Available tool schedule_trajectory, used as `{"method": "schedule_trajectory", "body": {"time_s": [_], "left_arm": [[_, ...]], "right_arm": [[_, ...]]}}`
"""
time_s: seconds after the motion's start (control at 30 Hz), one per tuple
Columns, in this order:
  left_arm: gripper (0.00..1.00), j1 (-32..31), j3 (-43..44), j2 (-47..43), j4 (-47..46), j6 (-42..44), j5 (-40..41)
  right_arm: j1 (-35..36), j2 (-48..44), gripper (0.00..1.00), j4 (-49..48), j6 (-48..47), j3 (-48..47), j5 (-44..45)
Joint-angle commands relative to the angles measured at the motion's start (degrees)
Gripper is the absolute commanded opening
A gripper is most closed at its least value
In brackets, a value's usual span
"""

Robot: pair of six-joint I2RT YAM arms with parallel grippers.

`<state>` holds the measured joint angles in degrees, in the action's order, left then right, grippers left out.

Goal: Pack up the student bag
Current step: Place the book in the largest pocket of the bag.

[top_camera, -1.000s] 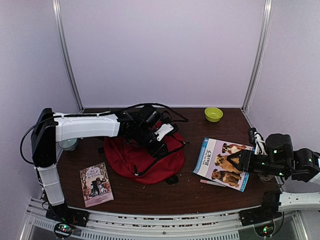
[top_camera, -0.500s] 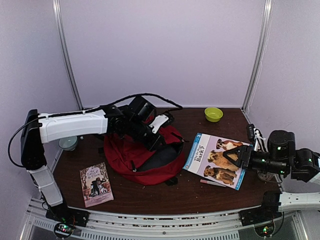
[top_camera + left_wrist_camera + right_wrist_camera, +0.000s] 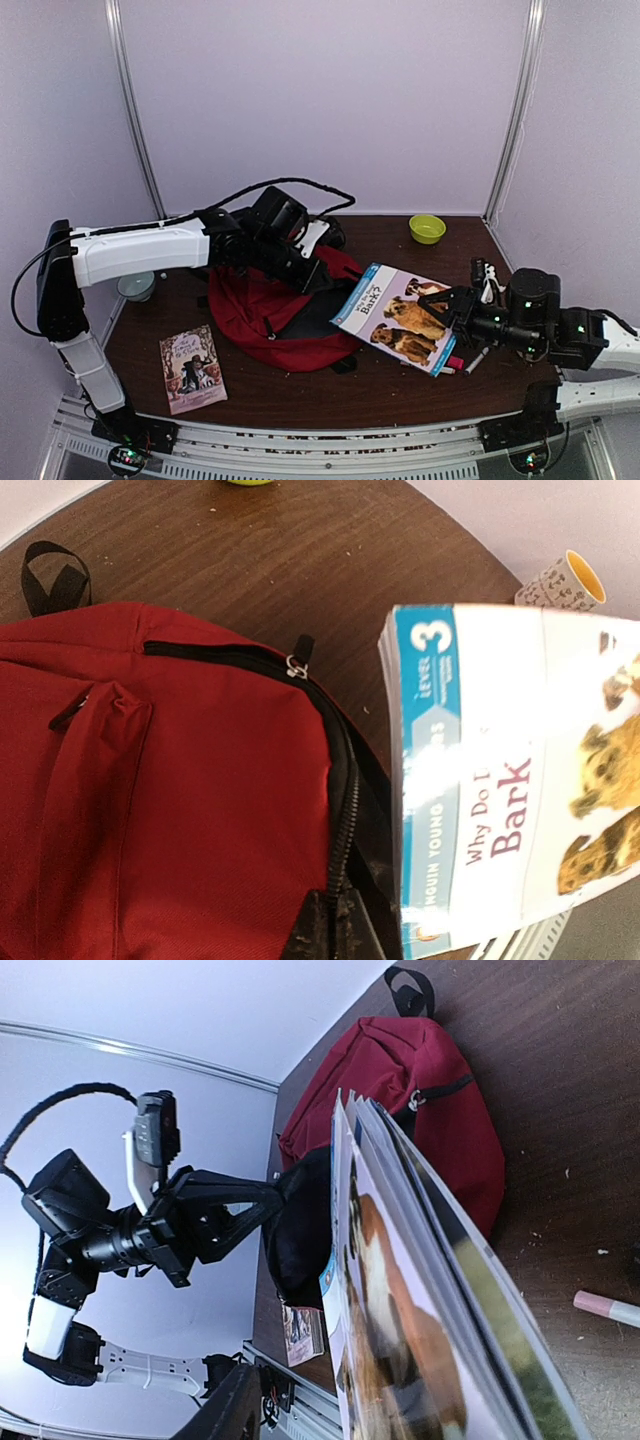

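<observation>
Step in hand, as I read it: getting the first book into the bag (image 3: 250, 318). The bag lies centre-left in the top view, flat on the table (image 3: 380, 388). It is dark red soft fabric with a black loop at its far end, and the black zipper is open along its right side, so the dark mouth faces right.

The dog book (image 3: 395, 318) is tilted just right of centre. Its left corner is at the mouth, not inside yet.

The left gripper (image 3: 318, 280) is clenched on the bag's zipper lip, lifting it to hold the mouth open. The right gripper (image 3: 455, 305) grasps the dog book by its right edge.

Next move calls for sliding the book left, leading corner low, under the lifted lip. The fabric looks floppy, so the lip may fold in.

A small book (image 3: 192, 368) lies lower left, and a pen (image 3: 610, 1309) lies beside the dog book.
</observation>
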<state>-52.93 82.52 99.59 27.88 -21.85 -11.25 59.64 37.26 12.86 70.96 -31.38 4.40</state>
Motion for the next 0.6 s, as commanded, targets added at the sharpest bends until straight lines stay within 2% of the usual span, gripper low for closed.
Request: {"method": "schedule_trajectory", "body": {"time_s": [0.0,0.4,0.57], "left_arm": [[0.00,0.02,2.96,-0.73,-6.60,-3.81,0.28],[0.00,-0.07,6.19,2.71,-9.16,-5.98,-3.02],[0.00,-0.69,5.76,2.38,-9.33,-5.50,-4.05]], "right_arm": [[1.76,0.94,0.00,-8.17,6.35,2.79,3.46],[4.14,11.79,0.00,-16.26,9.58,3.09,0.89],[3.92,14.42,0.00,-14.49,7.33,0.81,4.10]]}}
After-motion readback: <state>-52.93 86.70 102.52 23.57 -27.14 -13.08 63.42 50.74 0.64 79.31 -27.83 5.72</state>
